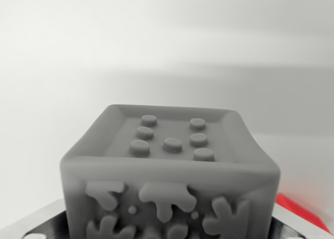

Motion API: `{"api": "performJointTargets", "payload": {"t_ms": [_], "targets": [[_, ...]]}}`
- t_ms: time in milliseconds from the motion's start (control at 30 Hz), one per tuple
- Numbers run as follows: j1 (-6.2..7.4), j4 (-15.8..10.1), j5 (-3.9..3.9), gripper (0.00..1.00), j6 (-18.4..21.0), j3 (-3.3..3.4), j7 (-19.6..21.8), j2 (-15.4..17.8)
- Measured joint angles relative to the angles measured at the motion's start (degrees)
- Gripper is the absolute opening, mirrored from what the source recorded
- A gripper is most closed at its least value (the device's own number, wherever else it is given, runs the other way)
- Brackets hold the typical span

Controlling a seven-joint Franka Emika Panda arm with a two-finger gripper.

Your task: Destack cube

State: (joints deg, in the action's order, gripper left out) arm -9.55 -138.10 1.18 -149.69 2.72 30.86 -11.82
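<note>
The cube fills the near, lower middle of the wrist view, grey, with raised studs on its top face and blotchy relief on the face toward the camera. At the bottom corners, dark metal parts show on either side of it; these look like the gripper flanking the cube, but the fingertips are out of sight, so I cannot tell whether the fingers are spread or pinching it. A sliver of red shows just behind, at the wrist view's right. Beyond is plain white surface.

What the cube rests on is hidden, so whether it is already off the stack cannot be judged. The cube sits between the fingers, centred.
</note>
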Motion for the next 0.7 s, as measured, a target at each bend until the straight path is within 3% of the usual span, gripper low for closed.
{"api": "performJointTargets", "payload": {"t_ms": [700], "targets": [[1.64, 4.43, -0.63, 0.0, 0.07, -2.04, -3.31, -4.09]]}}
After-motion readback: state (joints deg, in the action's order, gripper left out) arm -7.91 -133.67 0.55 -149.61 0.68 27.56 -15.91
